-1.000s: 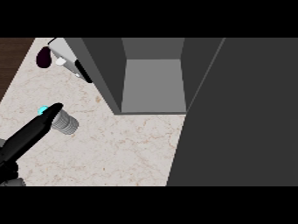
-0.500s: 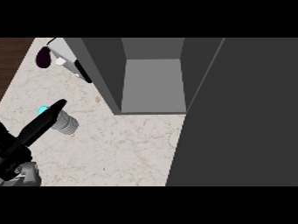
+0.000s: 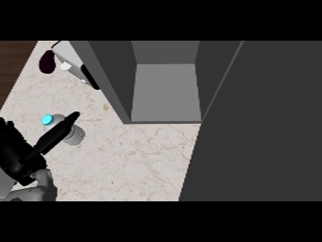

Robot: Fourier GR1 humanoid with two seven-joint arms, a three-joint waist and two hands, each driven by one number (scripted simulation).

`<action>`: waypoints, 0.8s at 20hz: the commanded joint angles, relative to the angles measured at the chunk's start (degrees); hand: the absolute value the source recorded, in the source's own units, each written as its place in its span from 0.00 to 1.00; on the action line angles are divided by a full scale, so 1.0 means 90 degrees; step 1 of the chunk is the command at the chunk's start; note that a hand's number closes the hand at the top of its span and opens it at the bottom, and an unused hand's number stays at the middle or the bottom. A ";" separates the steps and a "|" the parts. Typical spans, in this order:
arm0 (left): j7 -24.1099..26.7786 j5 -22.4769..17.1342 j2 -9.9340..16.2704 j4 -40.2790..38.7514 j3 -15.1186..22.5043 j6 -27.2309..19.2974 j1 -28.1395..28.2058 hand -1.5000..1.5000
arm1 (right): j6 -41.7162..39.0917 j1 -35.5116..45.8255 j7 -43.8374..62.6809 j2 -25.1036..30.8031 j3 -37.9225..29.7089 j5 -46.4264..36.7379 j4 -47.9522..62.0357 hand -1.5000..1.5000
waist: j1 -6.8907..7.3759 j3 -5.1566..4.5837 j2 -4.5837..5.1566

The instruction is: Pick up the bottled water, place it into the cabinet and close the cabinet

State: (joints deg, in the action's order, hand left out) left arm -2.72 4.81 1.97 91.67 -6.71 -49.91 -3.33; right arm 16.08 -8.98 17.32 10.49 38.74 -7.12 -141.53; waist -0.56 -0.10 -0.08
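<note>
Left hand [image 3: 17,153] at lower left of the counter [image 3: 122,160], fingers straight and spread, holding nothing. One finger [image 3: 59,132] extends up-right and crosses in front of the bottle [image 3: 69,133]. Bottle stands upright on the counter, blue cap [image 3: 47,119] pointing up, just beside the hand; actual contact cannot be told. Dark purple object [image 3: 47,61] sits at the counter's far left corner. Cabinet [image 3: 165,90] to the right, open, interior shelf visible. Door [image 3: 275,123] stands open, filling the right side. Right hand not visible.
</note>
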 commanded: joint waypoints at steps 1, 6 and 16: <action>0.1062 -0.0659 -0.0199 -0.0746 -0.0367 0.0339 -0.0114 0.00 | 0.0081 -0.0414 0.0124 0.0288 0.0327 -0.0727 -0.0901 0.00 | -0.0038 -0.0001 -0.0008; 0.1873 -0.1274 -0.0215 -0.1617 -0.0664 0.0778 -0.0366 0.00 | 0.0122 0.0047 0.0464 0.0340 -0.0267 -0.0421 -0.0717 0.00 | -0.0003 0.0003 0.0008; 0.3742 -0.2580 -0.0218 -0.3551 -0.0781 0.0919 -0.0852 0.00 | 0.0491 0.0064 0.0665 0.0365 0.0549 -0.1062 -0.0833 0.00 | -0.0044 -0.0005 -0.0003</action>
State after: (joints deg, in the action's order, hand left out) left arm 24.44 -13.69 0.23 65.10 -14.40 -41.65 -10.33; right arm 19.60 -7.89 18.50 13.09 40.57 -7.78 -141.97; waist -0.85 -0.10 -0.05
